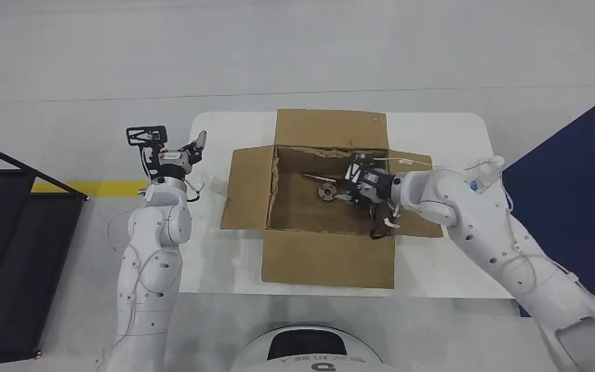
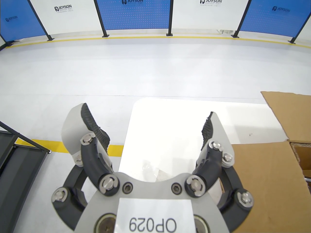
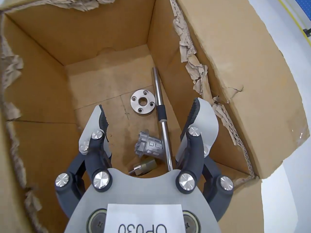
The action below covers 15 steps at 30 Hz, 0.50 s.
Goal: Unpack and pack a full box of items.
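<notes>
An industrial hall or factory test area: a wide pale floor marked with a yellow line and fenced by blue and white perforated panels on black posts. A white surface carries a cardboard box with machined metal parts inside.

A pale grey floor carries a yellow line along blue and white perforated panels on black posts. A black rack stands beside the white table.
</notes>
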{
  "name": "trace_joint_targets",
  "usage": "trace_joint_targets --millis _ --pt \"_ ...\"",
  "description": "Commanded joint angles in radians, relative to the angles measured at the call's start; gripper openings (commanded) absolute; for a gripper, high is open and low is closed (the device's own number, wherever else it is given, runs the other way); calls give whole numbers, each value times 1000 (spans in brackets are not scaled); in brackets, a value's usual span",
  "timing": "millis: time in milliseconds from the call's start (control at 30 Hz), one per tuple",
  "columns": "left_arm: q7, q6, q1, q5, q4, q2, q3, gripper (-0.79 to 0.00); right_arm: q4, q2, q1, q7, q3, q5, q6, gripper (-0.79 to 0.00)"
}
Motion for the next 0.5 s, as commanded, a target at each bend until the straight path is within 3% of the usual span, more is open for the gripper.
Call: trace_joint_targets --millis 0,233,467 --pt "0 0 0 0 0 0 0 0 33 -25 30 9 -48 -17 25 -188" --pt "0 0 0 0 0 0 0 0 160 -118 132 89 -172 -27 105 -222" --pt "0 0 0 0 0 0 0 0 273 -186 194 164 -239 -41 139 -391"
